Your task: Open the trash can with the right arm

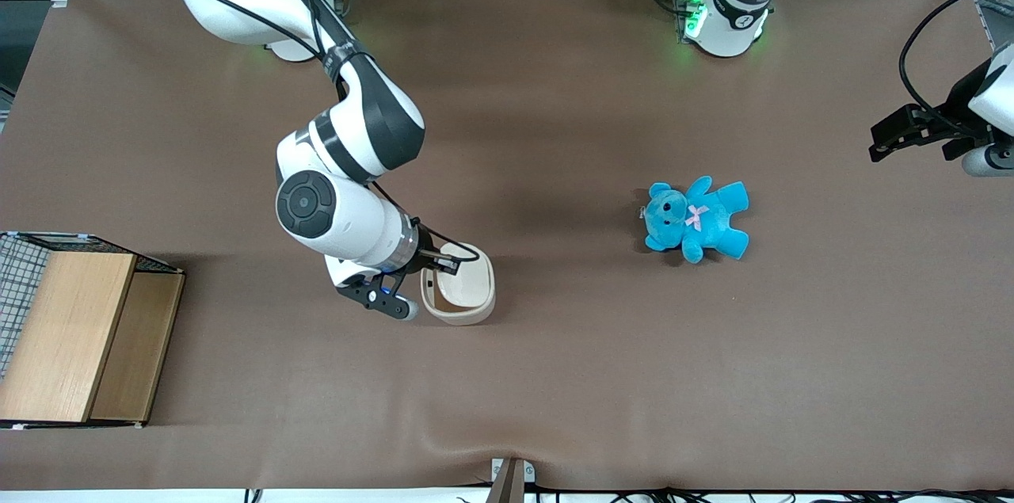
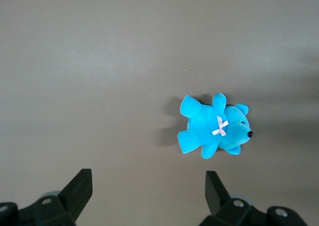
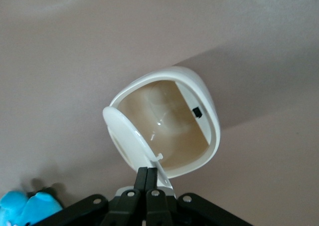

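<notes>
The front view looks steeply down from high above the near edge of the brown table (image 1: 554, 376), taking in its whole width, with both arm bases at the farthest edge. The right wrist view sits on the right arm (image 1: 348, 194), just above its gripper (image 3: 148, 180), and looks past the closed fingertips at close range into the open trash can (image 3: 169, 121), whose lid (image 3: 127, 138) stands raised. The left wrist view looks straight down at the cloth from farther up. The blue teddy bear (image 2: 214, 126) appears in all three views; the trash can appears in the front and right wrist views only.
</notes>
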